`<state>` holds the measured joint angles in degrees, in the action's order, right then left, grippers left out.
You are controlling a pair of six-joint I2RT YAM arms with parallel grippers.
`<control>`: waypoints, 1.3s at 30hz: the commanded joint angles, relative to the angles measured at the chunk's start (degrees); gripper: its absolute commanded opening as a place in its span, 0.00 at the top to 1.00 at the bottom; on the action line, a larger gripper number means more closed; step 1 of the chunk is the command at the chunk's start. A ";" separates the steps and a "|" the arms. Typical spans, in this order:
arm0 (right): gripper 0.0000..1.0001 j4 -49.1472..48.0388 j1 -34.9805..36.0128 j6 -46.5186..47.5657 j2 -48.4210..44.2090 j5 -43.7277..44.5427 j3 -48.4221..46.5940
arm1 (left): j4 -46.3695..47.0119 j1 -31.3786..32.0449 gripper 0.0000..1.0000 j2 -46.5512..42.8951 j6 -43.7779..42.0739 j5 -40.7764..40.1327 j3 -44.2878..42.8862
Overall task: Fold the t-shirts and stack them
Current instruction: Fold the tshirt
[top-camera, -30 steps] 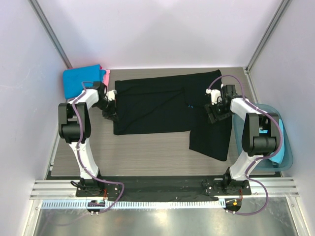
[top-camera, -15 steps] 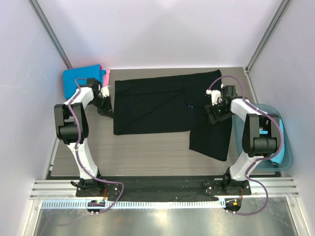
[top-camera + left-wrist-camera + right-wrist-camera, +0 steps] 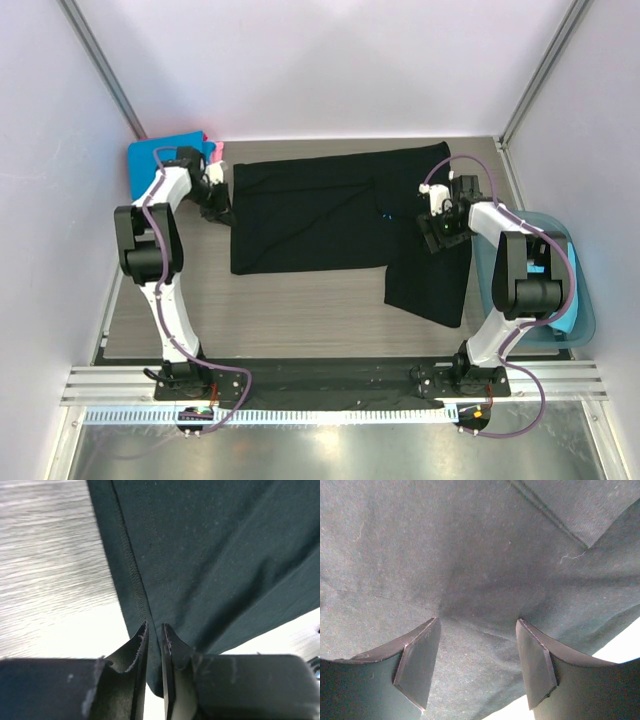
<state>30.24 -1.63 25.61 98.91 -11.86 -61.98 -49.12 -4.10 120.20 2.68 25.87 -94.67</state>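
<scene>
black shirt [image 3: 310, 215] flat on bench [image 3: 300, 310], part folded | left hand [image 3: 154, 627] a slit apart at its edge, grip cannot be told | right hand [image 3: 477, 625] wide, empty, over cloth | blue shirt [image 3: 165, 157], pink shirt [image 3: 214, 153] stacked far left | remaining: finish black fold, stack it

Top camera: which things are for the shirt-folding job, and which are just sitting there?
For the job:
black t-shirt, spread out flat
blue t-shirt and pink t-shirt, piled in the far-left corner
turquoise t-shirt, in the tub

Just sitting there:
teal plastic tub
table
</scene>
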 commanded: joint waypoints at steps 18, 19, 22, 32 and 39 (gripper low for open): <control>0.32 -1.15 -0.39 1.11 -2.94 1.13 0.89 | -1.85 1.64 0.80 6.18 -0.30 2.17 -3.15; 0.32 -1.15 -0.39 1.20 -2.85 1.05 0.98 | -1.77 1.64 0.81 6.27 -0.30 2.00 -3.32; 0.32 -1.15 -0.48 1.20 -2.67 1.22 1.07 | -1.85 1.55 0.92 6.62 -0.48 1.82 -3.59; 0.32 -1.15 -0.66 1.82 -1.80 2.27 0.72 | -1.42 1.55 0.99 6.54 -0.13 1.73 -3.85; 0.32 -1.23 -1.62 2.52 -2.23 4.56 1.33 | -1.15 1.64 1.00 5.13 -1.79 -0.63 -7.19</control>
<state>30.15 -2.72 27.09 98.91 -9.13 -60.84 -50.72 -2.68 126.52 2.39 26.83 -97.89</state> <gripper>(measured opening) 0.678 0.004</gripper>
